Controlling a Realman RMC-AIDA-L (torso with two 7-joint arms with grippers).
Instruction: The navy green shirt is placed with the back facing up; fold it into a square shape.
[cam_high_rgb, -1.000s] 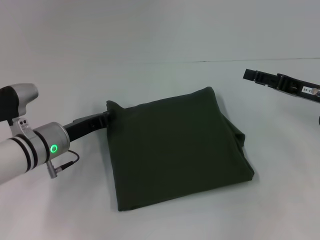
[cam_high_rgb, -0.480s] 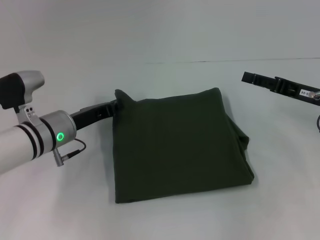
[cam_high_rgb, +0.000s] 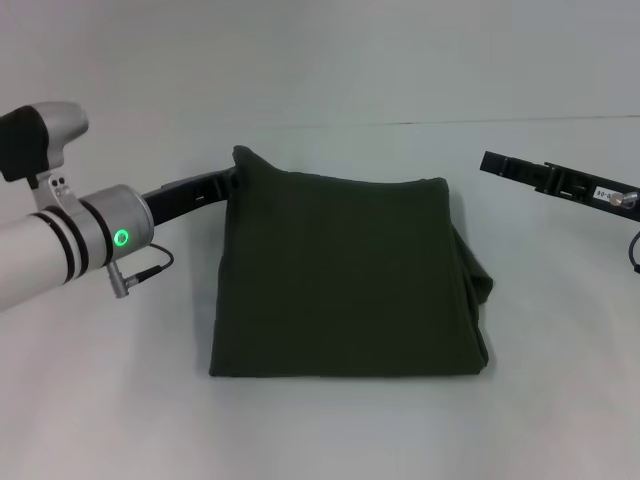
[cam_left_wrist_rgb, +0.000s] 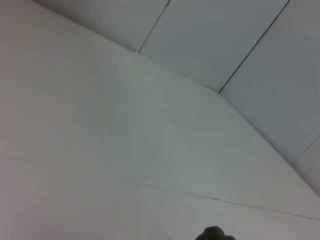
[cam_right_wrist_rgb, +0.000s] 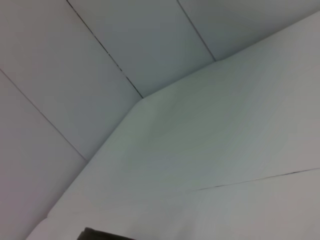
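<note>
The navy green shirt (cam_high_rgb: 350, 270) lies folded into a thick, roughly square dark olive pad in the middle of the white table (cam_high_rgb: 330, 430), plain side up. Its far left corner is pulled up into a small peak. My left gripper (cam_high_rgb: 232, 178) is shut on that corner, with the arm reaching in from the left. In the left wrist view a dark bit of cloth (cam_left_wrist_rgb: 215, 234) shows at the picture's edge. My right gripper (cam_high_rgb: 488, 162) hovers off the shirt's far right corner, apart from the cloth.
Layers of cloth bulge out along the shirt's right edge (cam_high_rgb: 478, 280). A cable (cam_high_rgb: 140, 272) hangs from the left wrist just above the table. The table's back edge (cam_high_rgb: 400, 123) meets pale wall panels.
My left gripper has drawn the held corner away from me, and the folded shirt has turned so that its edges lie squarer to me. The right gripper has barely shifted.
</note>
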